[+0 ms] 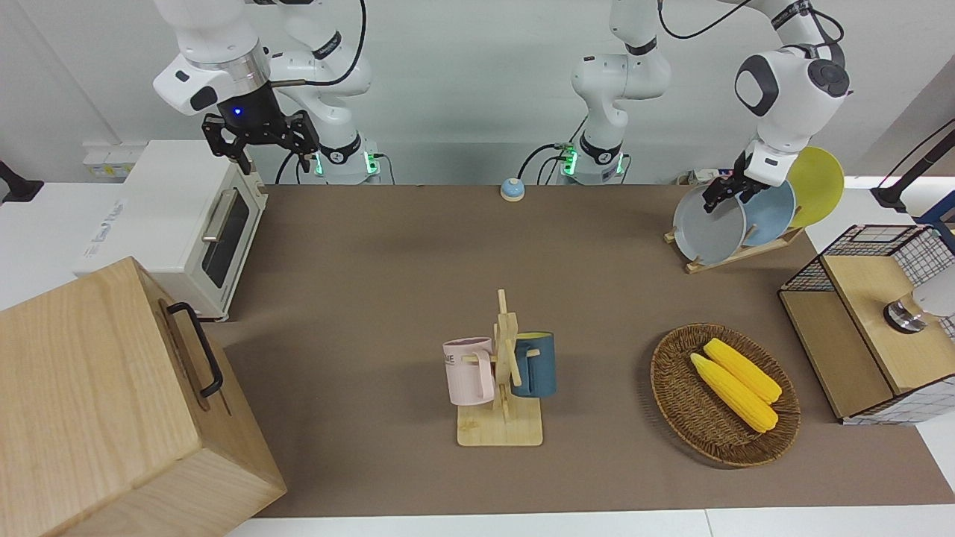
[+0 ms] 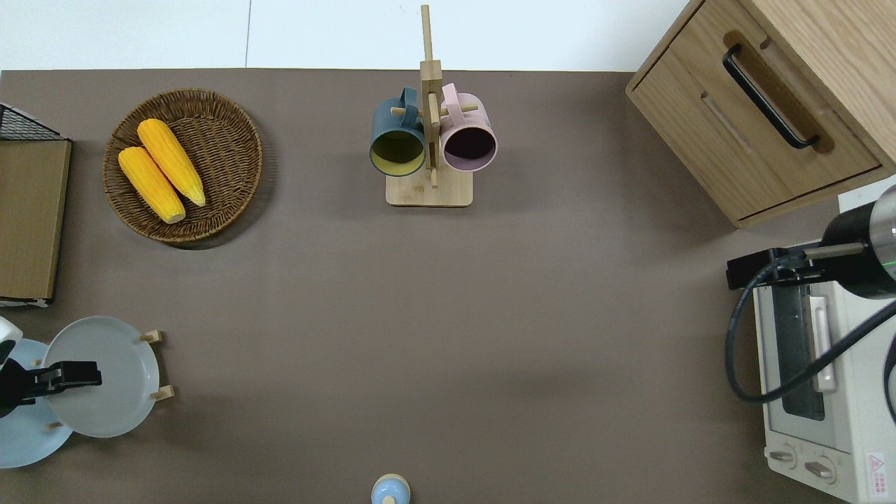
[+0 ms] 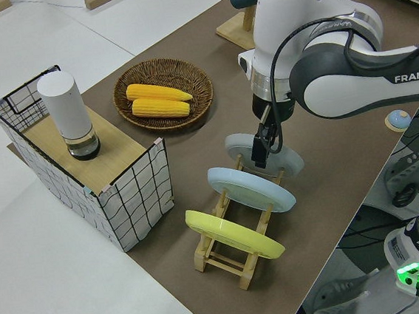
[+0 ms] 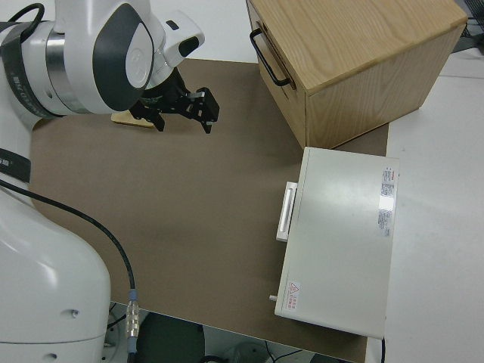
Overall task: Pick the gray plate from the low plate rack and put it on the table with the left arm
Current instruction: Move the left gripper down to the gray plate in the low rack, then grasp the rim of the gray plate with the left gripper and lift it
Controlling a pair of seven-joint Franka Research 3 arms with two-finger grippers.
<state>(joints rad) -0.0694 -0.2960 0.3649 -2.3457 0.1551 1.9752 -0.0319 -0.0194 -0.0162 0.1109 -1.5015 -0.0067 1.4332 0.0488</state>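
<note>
Over the round pale gray plate [image 2: 112, 374], slotted in the low light-wood peg rack [image 3: 237, 247], we see the left arm's black gripper [image 2: 66, 376]; finger spread unreadable. Right arm parked.

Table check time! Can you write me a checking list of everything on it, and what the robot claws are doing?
Surface: table, brown mat, nothing spilled.
Job's things: gray plate leaning in the low plate rack, in the slot nearest the table's middle.
Clutter: light blue plate and yellow plate in the same rack; basket with two corn cobs; mug stand with pink mug and blue mug; toaster oven; wooden drawer box; small bell.
Grippers: left claw over the gray plate; right arm parked, right claw open.
Cables: black cables along the arms.
Surroundings: wire crate with a white cylinder.
</note>
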